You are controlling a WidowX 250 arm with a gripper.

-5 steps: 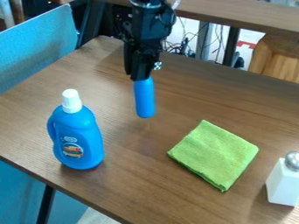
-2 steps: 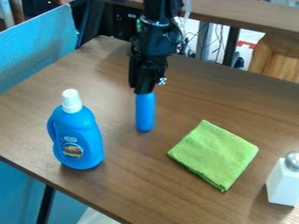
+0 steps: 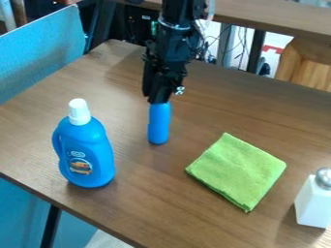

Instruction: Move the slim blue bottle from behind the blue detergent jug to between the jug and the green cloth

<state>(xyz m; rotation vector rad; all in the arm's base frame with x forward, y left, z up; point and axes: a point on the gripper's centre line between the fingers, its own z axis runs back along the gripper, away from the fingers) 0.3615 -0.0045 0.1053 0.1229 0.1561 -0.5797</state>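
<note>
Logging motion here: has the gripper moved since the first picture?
Yes, down the view: the gripper ended higher than the white cap; now it ends about level with it.

No words or numbers can be read. The blue bottle [image 3: 96, 139] bears a small pale mark [image 3: 77, 154] above a round emblem [image 3: 81, 166], their lettering too small to make out.

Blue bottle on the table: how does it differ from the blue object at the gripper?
The bottle stands on the table; the blue object is in the gripper. The bottle is broad and labelled; the blue object is slim and plain. Both are blue and roughly upright.
</note>
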